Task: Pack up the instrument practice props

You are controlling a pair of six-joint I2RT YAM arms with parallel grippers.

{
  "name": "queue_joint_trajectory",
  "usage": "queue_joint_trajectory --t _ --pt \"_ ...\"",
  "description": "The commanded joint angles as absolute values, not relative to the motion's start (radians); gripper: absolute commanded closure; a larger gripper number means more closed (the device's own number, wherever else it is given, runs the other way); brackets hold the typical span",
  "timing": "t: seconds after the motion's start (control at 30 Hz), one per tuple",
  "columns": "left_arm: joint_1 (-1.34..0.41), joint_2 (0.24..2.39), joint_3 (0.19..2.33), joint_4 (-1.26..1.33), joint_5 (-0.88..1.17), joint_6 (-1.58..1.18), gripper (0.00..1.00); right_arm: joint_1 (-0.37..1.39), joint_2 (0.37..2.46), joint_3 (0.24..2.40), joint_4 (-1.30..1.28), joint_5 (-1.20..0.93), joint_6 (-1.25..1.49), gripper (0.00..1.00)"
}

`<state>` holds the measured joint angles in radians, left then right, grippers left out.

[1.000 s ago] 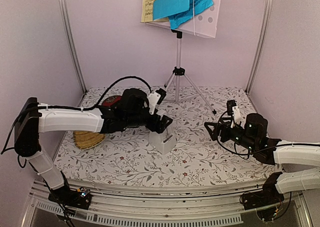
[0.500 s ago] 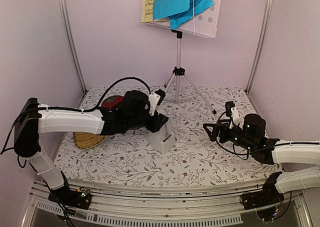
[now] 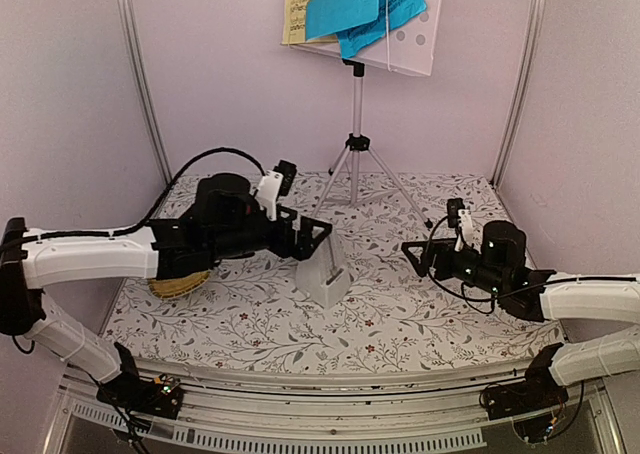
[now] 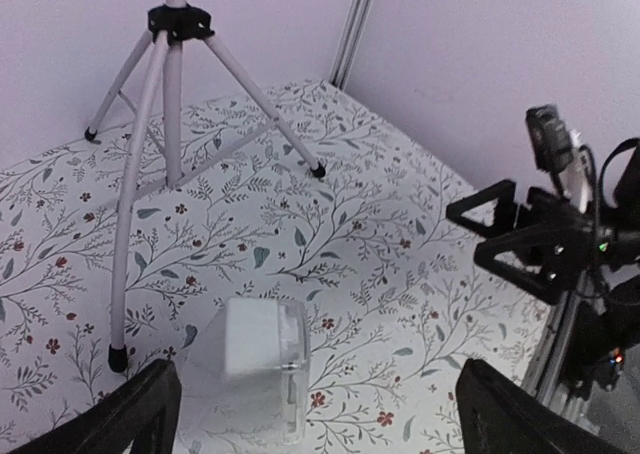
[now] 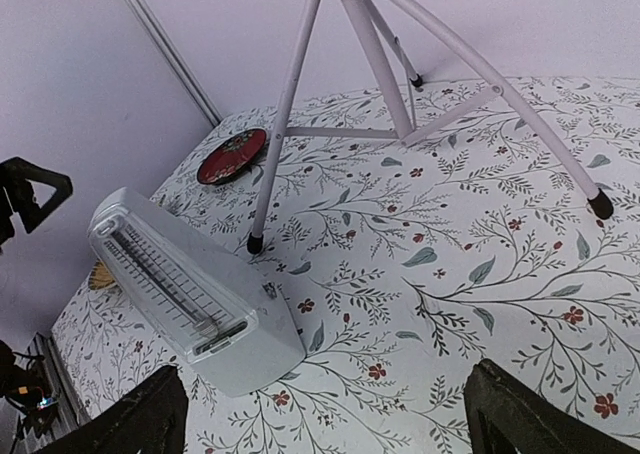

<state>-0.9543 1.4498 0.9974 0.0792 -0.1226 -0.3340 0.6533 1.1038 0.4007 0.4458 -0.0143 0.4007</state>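
Standing well inside the table (image 3: pixel 400 326) edges, the metronome (image 3: pixel 325 280) sits between left gripper (image 3: pixel 313 236) and right gripper (image 3: pixel 411 260) (both spread wide).

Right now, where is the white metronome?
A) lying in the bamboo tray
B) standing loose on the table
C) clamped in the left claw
B: the metronome stands on the table, and the left claw hovering by it is wide open, not touching it.
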Motion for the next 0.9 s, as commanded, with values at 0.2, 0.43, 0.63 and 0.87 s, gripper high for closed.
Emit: queue_joint_trajectory --t 0.2,0.43,0.63,0.87 --pt "-0.687 1.427 0.765 0.273 0.084 -0.505 0.06 0.688 1.387 0.538 0.445 -0.254 0.564 0.16" --pt "-0.66 1.553 0.786 0.275 0.022 -0.462 0.09 0.747 1.579 0.644 0.451 -0.288 0.594 0.37" --pt "-0.653 1.653 0.823 0.283 0.013 -0.438 0.1 0.761 1.678 0.695 0.452 -0.266 0.606 0.47" --pt "-0.653 1.71 0.844 0.301 0.017 -0.421 0.11 0.761 1.749 0.737 0.449 -0.255 0.612 0.52"
